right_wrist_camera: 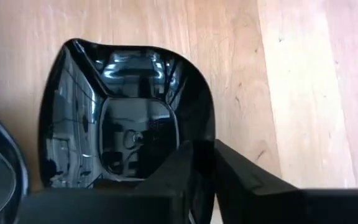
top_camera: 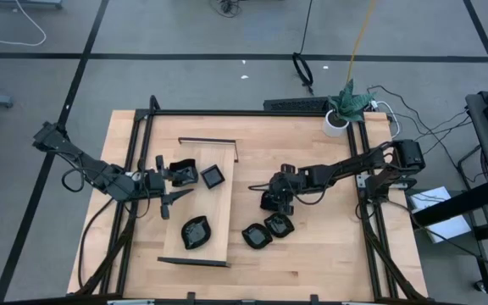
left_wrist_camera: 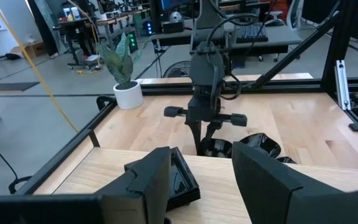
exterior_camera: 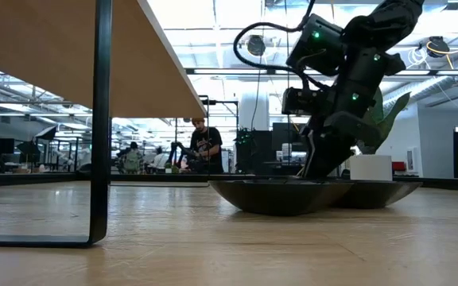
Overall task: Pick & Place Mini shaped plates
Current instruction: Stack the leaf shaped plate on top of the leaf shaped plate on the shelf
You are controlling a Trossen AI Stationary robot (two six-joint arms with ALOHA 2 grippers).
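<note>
Several glossy black mini shaped plates show. A rounded-square plate (right_wrist_camera: 129, 137) lies on the table near its middle, with my right gripper (top_camera: 274, 195) shut on its rim. Two more plates (top_camera: 256, 235) (top_camera: 279, 224) rest on the table nearer the front edge. On the raised pale wooden board (top_camera: 195, 203) lie a square plate (top_camera: 213, 176) and a lobed plate (top_camera: 196, 231). My left gripper (top_camera: 179, 182) hovers open and level over the board's left side. The square plate (left_wrist_camera: 182, 180) lies just beyond its fingers. My right gripper pinches the rim (right_wrist_camera: 199, 146) of the rounded-square plate, one finger (right_wrist_camera: 179, 165) inside the dish and the other (right_wrist_camera: 235, 168) outside it. The fingers come down at a slant from the table's right side. The plate (exterior_camera: 281, 195) rests flat on the table.
The board stands on thin black legs (exterior_camera: 100, 119). A black frame (top_camera: 252, 113) runs around the table. A potted plant in a white pot (top_camera: 339, 119) stands at the far right corner. People show in the room beyond the table.
</note>
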